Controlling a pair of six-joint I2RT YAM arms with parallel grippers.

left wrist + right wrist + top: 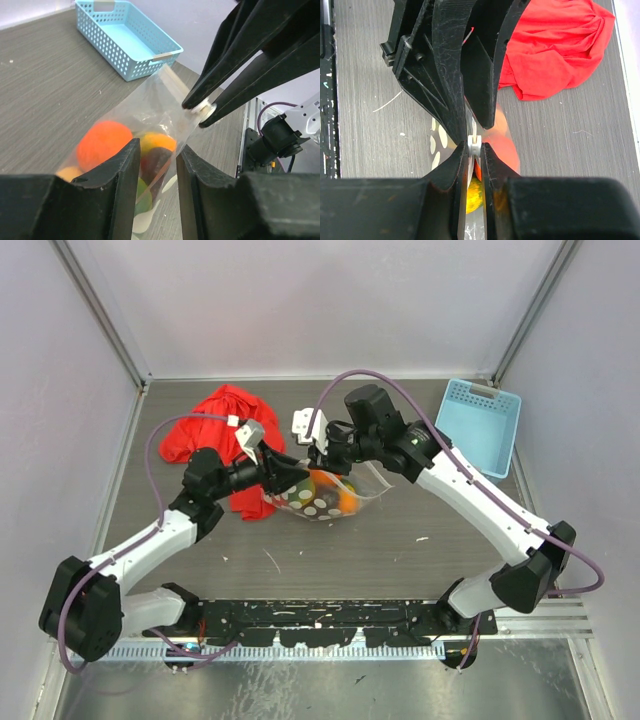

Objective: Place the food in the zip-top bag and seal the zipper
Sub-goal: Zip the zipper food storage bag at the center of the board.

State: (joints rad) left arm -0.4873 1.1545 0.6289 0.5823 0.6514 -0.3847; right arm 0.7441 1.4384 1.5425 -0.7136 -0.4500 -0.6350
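The zip-top bag (330, 504) lies mid-table with the food (322, 483) inside: an orange piece (102, 142), a yellow one (157, 141), a dark purple one and a green one show through it. My right gripper (474, 146) is shut on the small white slider of the zipper (474, 144) at the bag's raised top edge; it also shows in the left wrist view (202, 111). My left gripper (156, 146) stands with its jaws apart astride the bag's edge, just left of the right gripper. From above, both grippers (293, 472) (322, 456) meet over the bag.
A red cloth (215, 425) lies crumpled behind the left arm, also in the right wrist view (555, 45). A light blue basket (480, 428) stands at the back right and shows in the left wrist view (125, 35). Walls close in three sides of the table.
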